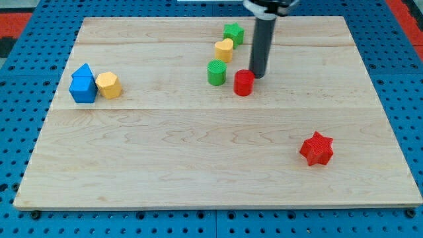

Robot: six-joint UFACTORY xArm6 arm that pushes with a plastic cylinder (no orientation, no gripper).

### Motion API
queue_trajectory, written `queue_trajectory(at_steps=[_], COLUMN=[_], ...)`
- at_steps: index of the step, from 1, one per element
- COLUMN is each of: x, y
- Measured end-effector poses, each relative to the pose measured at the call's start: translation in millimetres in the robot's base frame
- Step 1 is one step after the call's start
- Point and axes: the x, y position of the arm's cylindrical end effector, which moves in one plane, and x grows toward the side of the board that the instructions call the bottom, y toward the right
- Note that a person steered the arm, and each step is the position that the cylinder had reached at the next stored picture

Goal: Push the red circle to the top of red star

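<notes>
Red star (316,149) at the view's lower right, my tip (257,75) against the distant red circle (244,82).

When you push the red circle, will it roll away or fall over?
Probably neither. The red circle is a short, squat cylinder standing on its flat end, so it should slide across the smooth wooden board. Its round side may let it slip off my tip, which sits right beside it at the view's upper right.
</notes>
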Motion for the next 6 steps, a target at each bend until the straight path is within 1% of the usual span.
queue_trajectory(at_steps=[1, 3, 4, 5, 6], x=[2.1, 44.9, 68.9, 69.6, 64.6], y=[-42.6, -74.2, -111.4, -15.4, -3.6])
